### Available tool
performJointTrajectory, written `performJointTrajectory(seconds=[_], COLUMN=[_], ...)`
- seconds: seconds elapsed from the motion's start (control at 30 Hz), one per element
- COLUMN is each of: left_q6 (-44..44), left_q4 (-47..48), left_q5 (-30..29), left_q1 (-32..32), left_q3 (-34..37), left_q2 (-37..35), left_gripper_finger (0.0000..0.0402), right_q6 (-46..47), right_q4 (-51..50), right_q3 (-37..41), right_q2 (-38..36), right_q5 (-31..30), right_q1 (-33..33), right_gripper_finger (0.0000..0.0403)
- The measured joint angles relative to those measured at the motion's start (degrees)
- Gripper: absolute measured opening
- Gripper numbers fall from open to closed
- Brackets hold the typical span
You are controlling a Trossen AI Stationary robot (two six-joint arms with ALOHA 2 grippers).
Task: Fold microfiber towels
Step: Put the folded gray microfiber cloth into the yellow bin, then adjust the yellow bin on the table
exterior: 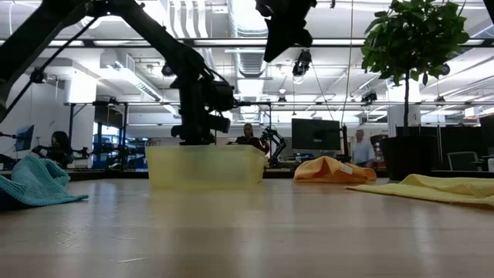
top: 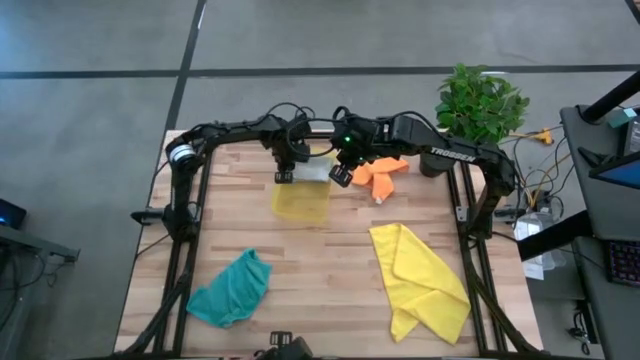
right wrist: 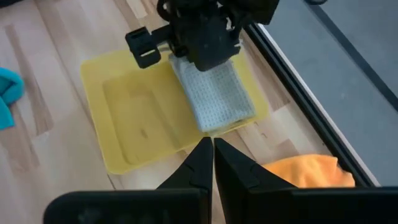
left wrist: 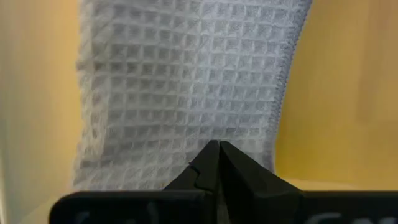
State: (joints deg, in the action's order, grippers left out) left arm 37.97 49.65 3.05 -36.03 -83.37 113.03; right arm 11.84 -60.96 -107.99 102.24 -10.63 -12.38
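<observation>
Your light grey towel (right wrist: pixel 214 93) lies folded in the tray (right wrist: pixel 124 134), a neat waffle-weave pad against its far wall. Left gripper (left wrist: pixel 217 149) hovers over it, fingers pinched together, holding nothing. Right gripper (right wrist: pixel 212 146) hangs nearby, closed too. Orange towel (top: pixel 378 172) sits crumpled beside the tray.

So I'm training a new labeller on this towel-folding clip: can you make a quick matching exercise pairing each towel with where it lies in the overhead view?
Things:
1. grey towel
2. teal towel
3. orange towel
4. yellow towel

Places:
A. spread on the table's near right part
B. in the yellow tray, below the left gripper
C. bunched at the table's near left part
D. at the far edge, beside the right gripper

Pairs: 1-B, 2-C, 3-D, 4-A
</observation>
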Motion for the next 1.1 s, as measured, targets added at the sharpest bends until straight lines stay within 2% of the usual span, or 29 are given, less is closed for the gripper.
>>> performJointTrajectory(seconds=[0.17,0.27,0.33,0.53,0.63,0.73,0.8,0.9,1.0,1.1], left_q6=[-1.5,-3.7,-6.4,-15.1,-18.1,-19.8,-21.1,-21.3,-22.9,-27.3], left_q4=[-0.1,-0.2,0.0,3.3,4.8,4.9,4.6,4.0,-1.7,-9.0], left_q5=[-0.1,1.5,2.1,3.0,10.0,20.1,22.3,22.4,22.1,17.7], left_q1=[0.0,0.0,0.1,0.2,1.3,4.5,7.9,14.6,21.2,25.6], left_q3=[-0.4,-0.6,-0.6,0.8,3.1,6.4,8.6,10.9,12.5,13.1], left_q2=[-3.1,-6.1,-7.6,-12.3,-15.1,-17.7,-18.9,-19.4,-19.0,-16.9], left_gripper_finger=[0.0000,0.0000,0.0000,0.0000,0.0000,0.0000,0.0000,0.0000,0.0000,0.0000], right_q6=[-1.6,-3.3,-3.3,-1.9,0.4,2.4,3.5,4.8,5.6,7.1], right_q4=[0.1,1.1,3.3,15.4,19.3,22.1,23.7,26.4,29.1,30.4], right_q3=[1.3,4.8,8.4,23.4,30.3,36.5,40.0,44.8,49.3,53.3], right_q2=[-1.1,-2.7,-3.9,-8.3,-10.5,-12.7,-14.6,-18.3,-22.9,-28.0], right_q5=[0.0,0.1,1.8,11.7,13.1,14.2,15.7,16.6,16.6,16.6], right_q1=[0.0,0.0,0.0,0.3,0.9,1.1,1.1,1.1,1.1,1.1], right_gripper_finger=[0.0008,0.0008,0.0008,0.0008,0.0008,0.0008,0.0008,0.0008,0.0008,0.0008])
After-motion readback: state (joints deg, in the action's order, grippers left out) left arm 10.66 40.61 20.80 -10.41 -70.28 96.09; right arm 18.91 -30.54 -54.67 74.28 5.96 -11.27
